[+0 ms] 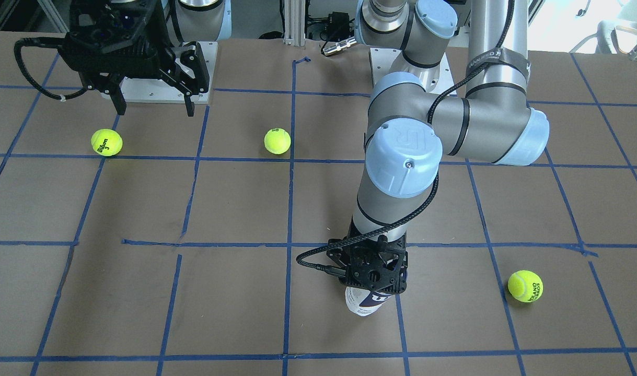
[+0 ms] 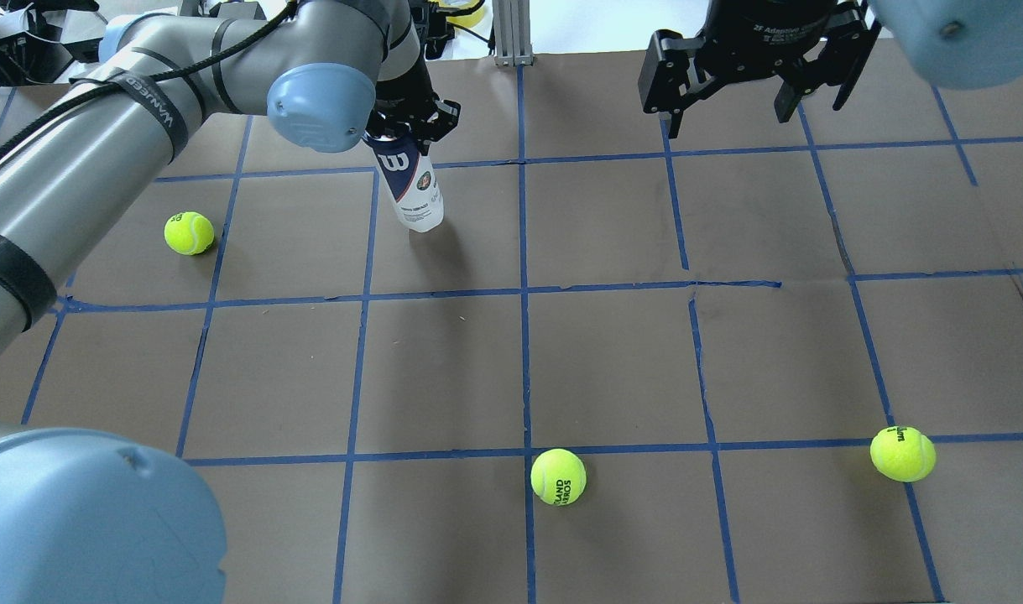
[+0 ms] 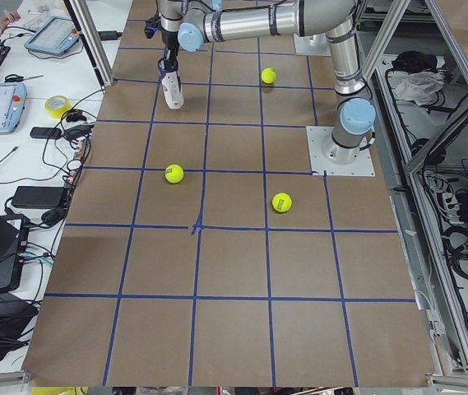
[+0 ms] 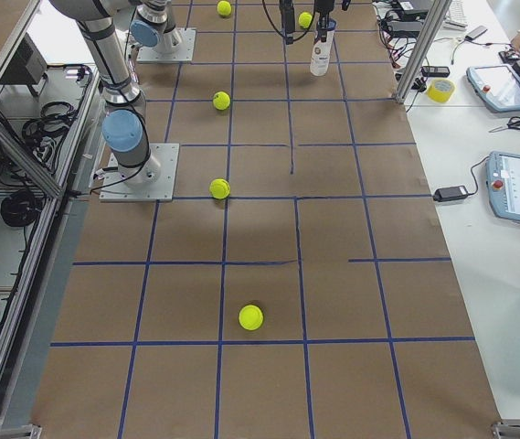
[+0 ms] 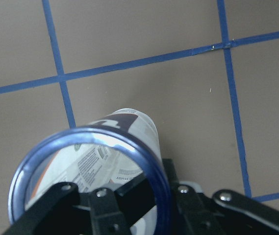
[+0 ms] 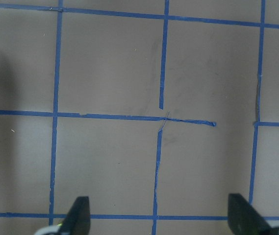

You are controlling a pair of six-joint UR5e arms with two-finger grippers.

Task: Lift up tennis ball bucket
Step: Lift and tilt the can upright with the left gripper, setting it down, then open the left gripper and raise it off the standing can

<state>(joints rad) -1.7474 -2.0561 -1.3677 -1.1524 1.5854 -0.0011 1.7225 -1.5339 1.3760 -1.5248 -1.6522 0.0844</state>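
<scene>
The tennis ball bucket [image 2: 412,189] is a slim clear-and-white tube with a navy band and a white W logo. It hangs tilted under my left gripper [image 2: 407,126], which is shut on its navy top rim. It also shows in the front view [image 1: 364,304] below the left gripper [image 1: 373,274]. In the left wrist view the open blue rim [image 5: 88,142] fills the lower left, with the black fingers [image 5: 105,208] clamped at its edge. I cannot tell whether its lower end touches the table. My right gripper [image 2: 750,101] is open and empty, far to the right.
Five loose yellow-green tennis balls lie on the brown paper with its blue tape grid: one left of the tube [image 2: 189,232], one at the front left, one at the front middle [image 2: 558,476], one at the front right [image 2: 902,453], one farther right. The right arm's base plate [image 1: 156,89] is near the right gripper.
</scene>
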